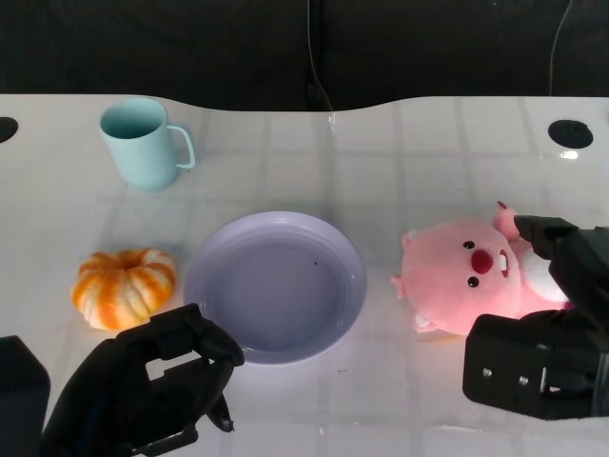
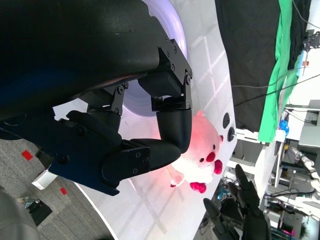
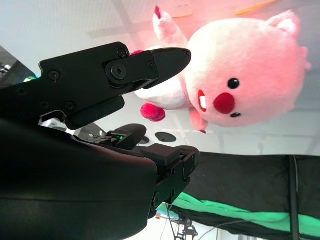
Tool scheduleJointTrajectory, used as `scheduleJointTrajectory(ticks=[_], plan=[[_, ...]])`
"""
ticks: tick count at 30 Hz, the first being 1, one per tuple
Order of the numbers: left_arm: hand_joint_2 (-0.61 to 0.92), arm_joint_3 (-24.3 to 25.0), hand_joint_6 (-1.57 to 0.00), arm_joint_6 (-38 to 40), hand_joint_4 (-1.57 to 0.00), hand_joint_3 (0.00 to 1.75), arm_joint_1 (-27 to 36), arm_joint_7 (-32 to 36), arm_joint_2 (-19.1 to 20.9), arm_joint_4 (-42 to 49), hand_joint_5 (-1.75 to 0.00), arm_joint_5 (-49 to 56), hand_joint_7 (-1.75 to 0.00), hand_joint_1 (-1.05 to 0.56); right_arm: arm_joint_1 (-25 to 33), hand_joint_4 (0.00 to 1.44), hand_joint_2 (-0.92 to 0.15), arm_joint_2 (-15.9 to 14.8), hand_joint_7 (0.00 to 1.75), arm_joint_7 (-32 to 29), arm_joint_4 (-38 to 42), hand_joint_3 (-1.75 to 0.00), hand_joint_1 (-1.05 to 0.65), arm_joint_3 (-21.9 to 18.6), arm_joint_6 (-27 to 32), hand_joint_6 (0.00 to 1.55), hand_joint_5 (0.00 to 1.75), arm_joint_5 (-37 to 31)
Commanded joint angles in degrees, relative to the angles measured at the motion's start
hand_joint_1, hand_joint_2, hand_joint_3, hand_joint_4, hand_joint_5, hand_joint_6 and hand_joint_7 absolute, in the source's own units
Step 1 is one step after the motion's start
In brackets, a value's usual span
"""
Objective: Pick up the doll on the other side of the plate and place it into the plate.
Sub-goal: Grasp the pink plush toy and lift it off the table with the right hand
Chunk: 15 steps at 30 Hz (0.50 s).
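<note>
While the pink doll [image 1: 473,276] lies on its back on the white table [image 1: 400,162], I see it just right of the lavender plate [image 1: 275,286], close to the rim but not in it. Its face with the red nose points toward me in the head view, and the right wrist view [image 3: 235,75] shows the same face close up. My right hand [image 1: 561,286] sits at the doll's far end, over its body; black fingers [image 3: 150,62] reach along the doll's belly and foot, spread apart and not closed around it. From these views I cannot tell whether any finger actually touches the plush, and I see nothing held in that hand.

My left hand [image 1: 152,386] hangs low at the near left, just in front of the plate's near rim, fingers curled inward with nothing in them; the left wrist view [image 2: 125,145] shows the same curl, with the doll and plate beyond.

An orange-and-white pumpkin [image 1: 124,288] rests just left of the plate. A pale blue mug [image 1: 143,143] stands upright farther back on the left, its handle turned right.
</note>
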Motion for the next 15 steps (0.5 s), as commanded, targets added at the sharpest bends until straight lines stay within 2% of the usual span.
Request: scheduleJointTrajectory(ticks=[1,15], plan=[[0.74,0.3,-0.67,-0.2,-0.63,0.75,-0.2,-0.1,0.7,0.1,-1.75,-0.4,-1.35,-0.42,-2.0,0.25,-0.92,-1.7,0.0,0.0,2.7,-0.13,-0.79,-0.7,0.2,0.2,0.15,-0.6],[0.74,0.5,-0.67,-0.8,-0.63,0.77,0.3,-0.2,0.8,-0.1,-1.75,-0.2,-1.35,-0.41,-9.2,0.22,-0.92,-2.9,0.0,-2.2,20.3,-0.15,-0.8,3.4,0.3,0.2,0.15,0.3]])
